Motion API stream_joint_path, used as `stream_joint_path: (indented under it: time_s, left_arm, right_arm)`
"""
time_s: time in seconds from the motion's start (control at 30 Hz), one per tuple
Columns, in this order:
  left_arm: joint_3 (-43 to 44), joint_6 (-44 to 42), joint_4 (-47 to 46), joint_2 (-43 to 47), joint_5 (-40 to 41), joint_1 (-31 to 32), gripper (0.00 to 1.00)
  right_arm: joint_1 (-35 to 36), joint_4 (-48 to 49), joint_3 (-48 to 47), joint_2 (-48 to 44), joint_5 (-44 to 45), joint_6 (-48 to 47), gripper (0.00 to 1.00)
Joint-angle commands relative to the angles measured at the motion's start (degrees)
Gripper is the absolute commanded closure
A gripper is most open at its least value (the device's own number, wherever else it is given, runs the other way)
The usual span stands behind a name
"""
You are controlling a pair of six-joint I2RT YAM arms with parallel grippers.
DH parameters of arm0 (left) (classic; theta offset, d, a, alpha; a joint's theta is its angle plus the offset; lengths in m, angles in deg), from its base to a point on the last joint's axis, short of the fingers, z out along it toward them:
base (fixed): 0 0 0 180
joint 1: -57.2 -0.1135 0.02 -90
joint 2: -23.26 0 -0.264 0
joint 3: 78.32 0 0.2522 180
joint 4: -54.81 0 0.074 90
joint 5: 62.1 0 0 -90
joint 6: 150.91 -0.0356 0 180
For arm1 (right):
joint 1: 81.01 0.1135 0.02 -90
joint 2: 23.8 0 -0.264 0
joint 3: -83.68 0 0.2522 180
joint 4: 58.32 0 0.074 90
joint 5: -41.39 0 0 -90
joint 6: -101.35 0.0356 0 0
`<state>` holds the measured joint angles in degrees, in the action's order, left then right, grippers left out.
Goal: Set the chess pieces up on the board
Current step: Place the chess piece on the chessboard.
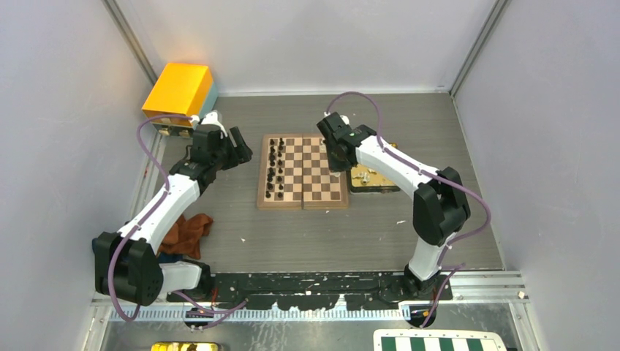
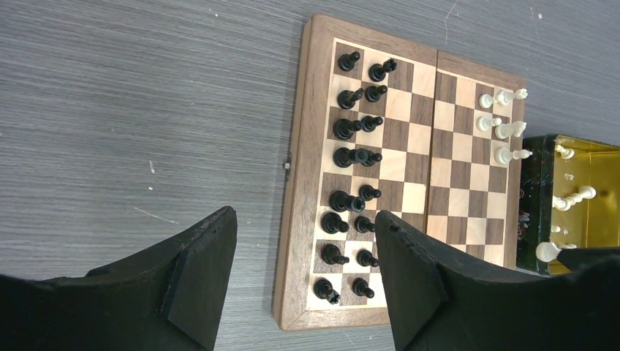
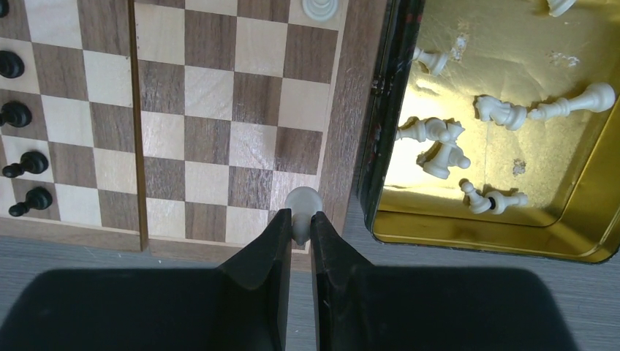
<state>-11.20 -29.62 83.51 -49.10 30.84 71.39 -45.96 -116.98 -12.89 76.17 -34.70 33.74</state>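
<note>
While the board (image 1: 303,172) is lying beside the tray (image 3: 504,58), the right end effector (image 3: 300,227) is clamping a white piece (image 3: 303,201) over the board's right side for placing, and the left end effector (image 2: 305,223) is hovering spread apart.

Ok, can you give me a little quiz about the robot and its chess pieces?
1. True or false: the left fingers are holding a black piece.
2. What colour is the piece pinched in the right fingers at the right side of the board? A black, B white, C red.
3. Fill in: the loose white pieces beside the board lie in the gold ____.
Key: 1 false, they are open and empty. 2 B. 3 tray.
</note>
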Motion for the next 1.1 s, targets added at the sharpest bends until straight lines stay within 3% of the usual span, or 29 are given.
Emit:
stream_joint_path:
  time_s: [0.0, 1.07]
  left_arm:
    - [2.10, 0.05, -1.12, 1.34, -0.69, 0.14, 0.30]
    - [1.56, -0.81, -1.92, 0.46, -0.81, 0.18, 0.30]
  right_arm:
    - [0.68, 1.31, -2.87, 2.09, 0.72, -0.78, 0.99]
    - [0.69, 5.72, -2.10, 9.28, -0.76, -0.25, 0.99]
